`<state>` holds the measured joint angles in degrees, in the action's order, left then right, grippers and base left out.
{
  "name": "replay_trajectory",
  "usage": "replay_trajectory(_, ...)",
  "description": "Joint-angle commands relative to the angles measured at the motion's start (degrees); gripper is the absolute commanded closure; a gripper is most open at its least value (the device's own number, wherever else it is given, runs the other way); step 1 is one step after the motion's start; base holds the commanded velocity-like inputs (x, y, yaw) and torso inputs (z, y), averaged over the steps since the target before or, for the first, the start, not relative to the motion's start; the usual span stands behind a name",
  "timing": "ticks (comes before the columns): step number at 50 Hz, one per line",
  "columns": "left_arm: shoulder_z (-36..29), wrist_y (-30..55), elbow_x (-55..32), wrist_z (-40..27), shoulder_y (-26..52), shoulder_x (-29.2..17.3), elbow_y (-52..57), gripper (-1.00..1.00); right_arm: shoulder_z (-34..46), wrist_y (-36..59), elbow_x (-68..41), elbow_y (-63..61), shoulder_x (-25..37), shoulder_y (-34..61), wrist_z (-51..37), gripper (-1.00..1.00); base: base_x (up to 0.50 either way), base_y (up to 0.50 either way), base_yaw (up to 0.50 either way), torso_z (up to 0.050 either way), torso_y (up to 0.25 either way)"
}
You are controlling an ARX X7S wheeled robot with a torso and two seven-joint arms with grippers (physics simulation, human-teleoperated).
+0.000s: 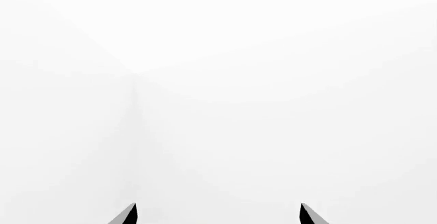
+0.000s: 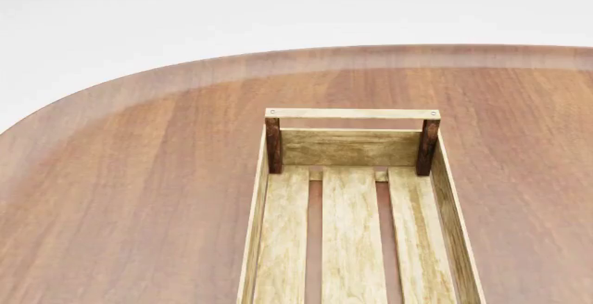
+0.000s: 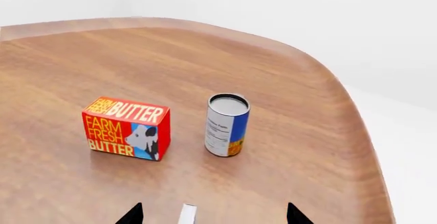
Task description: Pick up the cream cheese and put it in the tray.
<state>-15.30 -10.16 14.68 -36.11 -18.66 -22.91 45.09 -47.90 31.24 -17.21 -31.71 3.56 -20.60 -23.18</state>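
The tray [image 2: 352, 224] is a light wooden slatted crate on the brown table, in the lower middle of the head view, and it is empty. Neither gripper shows in the head view. In the right wrist view my right gripper [image 3: 214, 217] is open above the table. A narrow white strip [image 3: 186, 214] lies on the table between its fingertips, nearer the left one. It is cut off by the frame edge and shows no logo, so I cannot tell if it is the cream cheese. My left gripper [image 1: 218, 217] is open and empty, facing blank white.
A red-orange butter box [image 3: 127, 128] and an upright can [image 3: 226, 125] stand on the table beyond my right gripper, about a hand's width apart. The table's rounded edge [image 3: 355, 127] curves past the can. The table [image 2: 121, 200] surrounds the tray.
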Motion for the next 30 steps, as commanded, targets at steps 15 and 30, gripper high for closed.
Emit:
replay_trajectory(15, -0.1, 0.1, -0.1, -0.3, 0.0, -0.3, 0.1, -1.00, 3.9, -3.9, 0.1, 8.9, 1.0, 1.3, -0.3, -1.00, 0.00, 0.00, 0.00, 0.000, 0.000)
replay_trajectory(30, -0.3, 0.3, 0.0, -0.5, 0.1, -0.3, 0.1, -1.00, 5.2, -6.8, -0.6, 14.6, 1.4, 3.0, -0.1, -1.00, 0.00, 0.00, 0.00, 0.000, 0.000)
